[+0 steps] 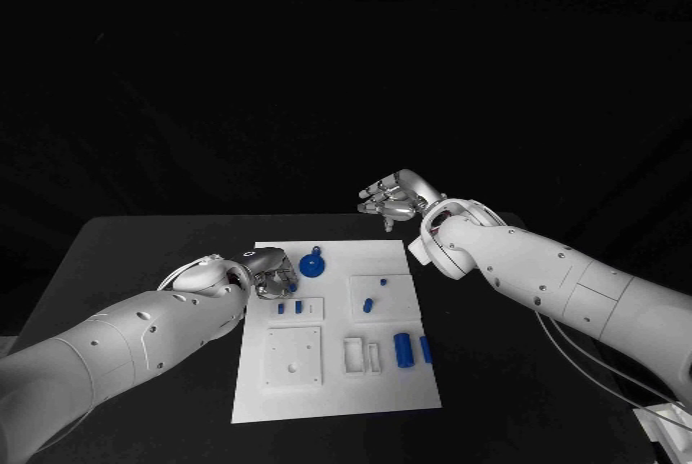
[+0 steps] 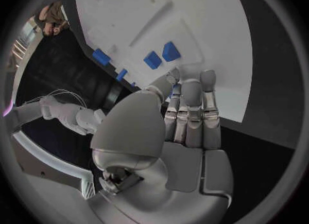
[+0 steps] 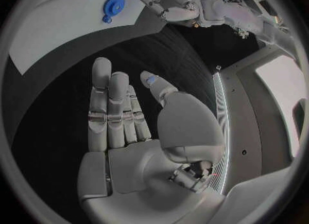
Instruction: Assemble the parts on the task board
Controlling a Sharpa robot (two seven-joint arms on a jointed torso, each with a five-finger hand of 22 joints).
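Left hand (image 1: 270,271) at task board (image 1: 339,404) 9 o'clock edge, fingers (image 2: 192,112) curled, released, beside round blue part (image 1: 313,264). Right hand (image 1: 392,199) at 12 o'clock over surface (image 1: 144,244), released; its wrist view shows open palm.

Free room: the black counter (image 1: 144,254) lay bare on both sides of the task board (image 1: 335,402), and the board's near strip carried nothing. Obstacles: the left hand (image 1: 271,271) sat over the board's left edge, just beside the round blue part (image 1: 313,263). Small blue parts (image 1: 405,349) stood in the right half of the board. The right hand (image 1: 389,199) hung beyond the board's far right corner, fingers together, holding nothing.
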